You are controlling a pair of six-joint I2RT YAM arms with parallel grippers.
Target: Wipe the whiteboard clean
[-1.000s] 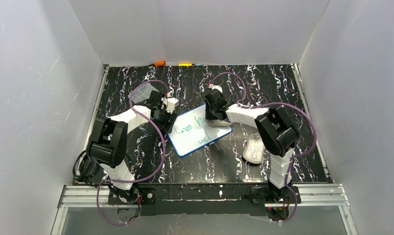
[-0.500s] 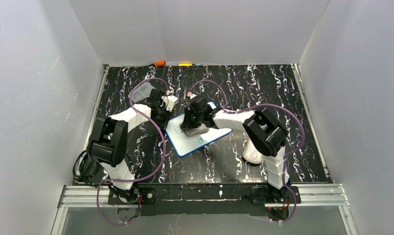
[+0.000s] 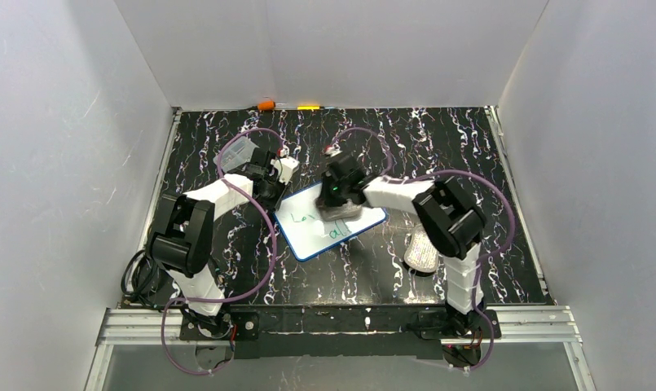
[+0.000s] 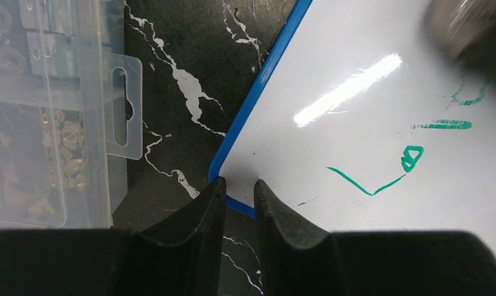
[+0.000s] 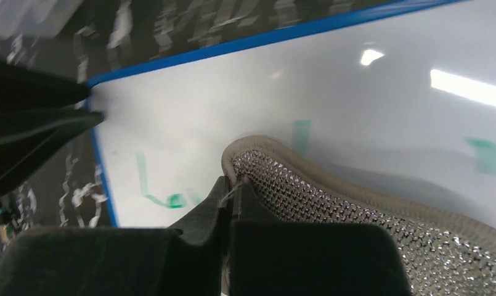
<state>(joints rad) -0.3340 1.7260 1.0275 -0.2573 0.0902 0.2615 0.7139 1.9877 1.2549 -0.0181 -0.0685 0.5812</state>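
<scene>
A: Now, from the overhead camera, where is the whiteboard [image 3: 312, 236] found?

B: It is laid flat on the black marbled table [image 3: 471, 147], turned at a slant, between the two arms. Green handwriting [image 3: 320, 226] is seen on its near half.

A: And the grippers?

B: The left gripper [image 3: 275, 199] is set at the board's left corner. The right gripper [image 3: 338, 205] is lowered onto the board's far part, with a grey pad [image 3: 342, 215] pressed beneath it. A second grey pad [image 3: 422, 248] is seen on the table to the right, apart from the board. A clear plastic box [image 3: 236, 151] is placed just beyond the left gripper.

A: What is shown by the left wrist camera?

B: The board's rounded corner and blue rim [image 4: 257, 86] are seen between the two black fingers [image 4: 202, 216], which are drawn nearly together, but the claw is not clenched on the whiteboard. The box, filled with small metal parts, is seen to the left, near the board but not touching it. A blurred grey shape is glimpsed at the upper right.

A: And by the right wrist camera?

B: The fingers are closed tight on the edge of the grey mesh pad, which is laid on the board. Green marks are seen around it, and the left gripper is seen over the corner at the far left.
</scene>
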